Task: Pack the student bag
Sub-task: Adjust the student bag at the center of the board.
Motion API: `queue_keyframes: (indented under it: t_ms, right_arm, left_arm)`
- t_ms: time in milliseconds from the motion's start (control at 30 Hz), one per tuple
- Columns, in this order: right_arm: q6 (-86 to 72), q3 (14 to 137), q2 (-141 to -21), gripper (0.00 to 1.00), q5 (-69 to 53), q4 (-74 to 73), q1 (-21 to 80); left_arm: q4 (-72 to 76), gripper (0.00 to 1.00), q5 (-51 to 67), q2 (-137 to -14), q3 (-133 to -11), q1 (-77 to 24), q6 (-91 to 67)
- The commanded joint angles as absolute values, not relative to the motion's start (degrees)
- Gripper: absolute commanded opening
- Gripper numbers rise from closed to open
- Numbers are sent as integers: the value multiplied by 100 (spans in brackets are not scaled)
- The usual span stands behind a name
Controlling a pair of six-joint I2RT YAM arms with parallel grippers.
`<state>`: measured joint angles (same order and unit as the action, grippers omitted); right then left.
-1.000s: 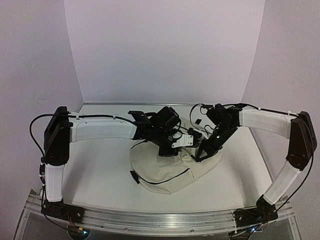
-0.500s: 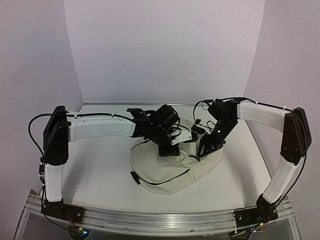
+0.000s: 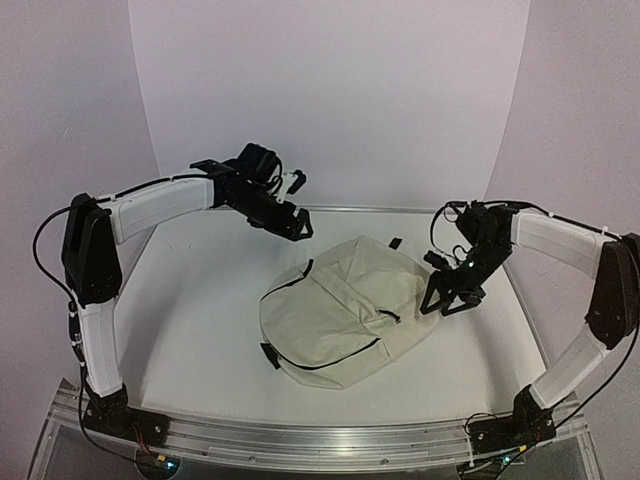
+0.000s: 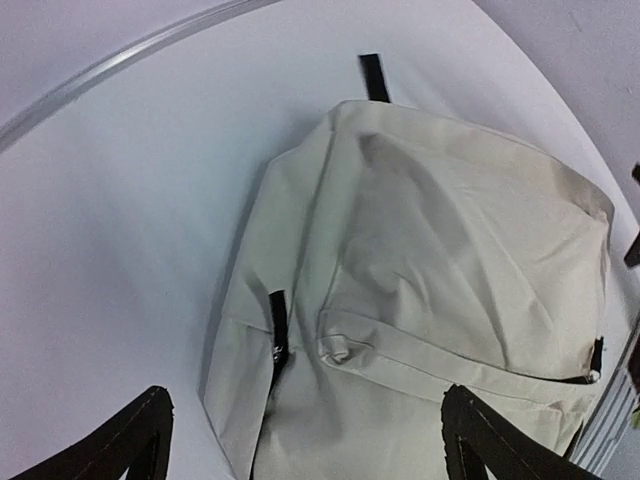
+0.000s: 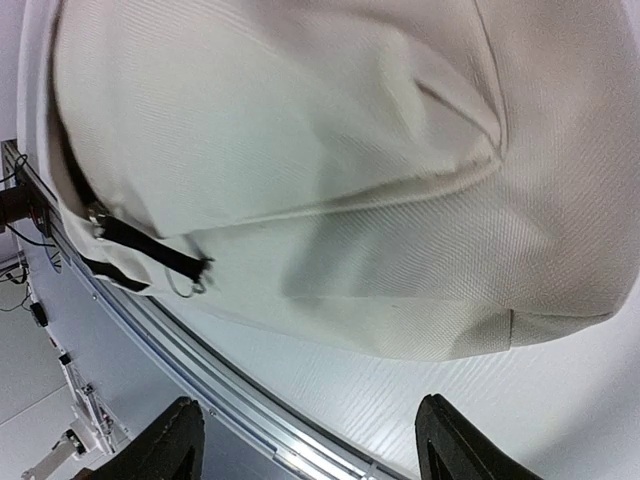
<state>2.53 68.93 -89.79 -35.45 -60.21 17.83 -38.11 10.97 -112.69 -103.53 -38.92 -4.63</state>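
The student bag point(image 3: 335, 320) lies flat in the middle of the table, a soft cream backpack with black zipper lines that look closed and a black strap tab point(image 3: 395, 243) at its far end. My left gripper point(image 3: 295, 222) hangs open in the air behind and left of the bag, holding nothing. In the left wrist view the bag point(image 4: 440, 260) lies far below the wide-spread gripper point(image 4: 320, 450). My right gripper point(image 3: 448, 300) stands open just off the bag's right edge. The right wrist view has the bag point(image 5: 300, 150) ahead of the empty gripper point(image 5: 315, 450).
An aluminium rail point(image 3: 320, 440) runs along the table's near edge, also seen from the right wrist as the rail point(image 5: 200, 380). White walls enclose the back and sides. The table's far rim point(image 4: 120, 60) runs straight behind the bag.
Both grippers went from shut on the bag's top to open. The left arm lifted away to the back left, the right arm pulled off to the right, and the bag now lies uncovered.
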Motion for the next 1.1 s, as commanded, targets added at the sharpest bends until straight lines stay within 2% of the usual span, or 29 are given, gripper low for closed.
queue_keyframes:
  t_ms: [0, 167, 300, 533, 733, 900, 967, 1067]
  right_arm:
    - [68, 6713, -9268, 73, -3736, -6074, 1677]
    - [114, 6767, -9815, 70, -3777, -5826, 1651]
    - [237, 7113, -10398, 67, -3813, -5734, 1597]
    - [365, 8488, -11443, 66, -3909, -5632, 1597]
    - [209, 9881, -12510, 68, -4244, -5600, 1843]
    - [176, 10677, -12860, 71, -4296, -5603, 2219]
    - [141, 10900, -12862, 73, -4210, -5618, 2177]
    - [219, 10843, -12524, 77, -4111, -5657, 1947]
  left_arm:
    - [-4093, 91, 1777, -11535, -10149, -3634, -1508]
    - [-3888, 81, 2114, -11597, -9703, -3428, -1796]
    - [-3753, 67, 2300, -11595, -9246, -3428, -1920]
    - [-3167, 57, 2637, -11201, -8063, -3499, -2415]
    - [-2896, 48, 2504, -10757, -7428, -3975, -2790]
    - [-2661, 47, 2578, -10320, -7034, -4356, -3290]
    - [-2469, 52, 2523, -9965, -6816, -4365, -3569]
    - [-2449, 66, 2182, -9451, -6741, -4291, -3813]
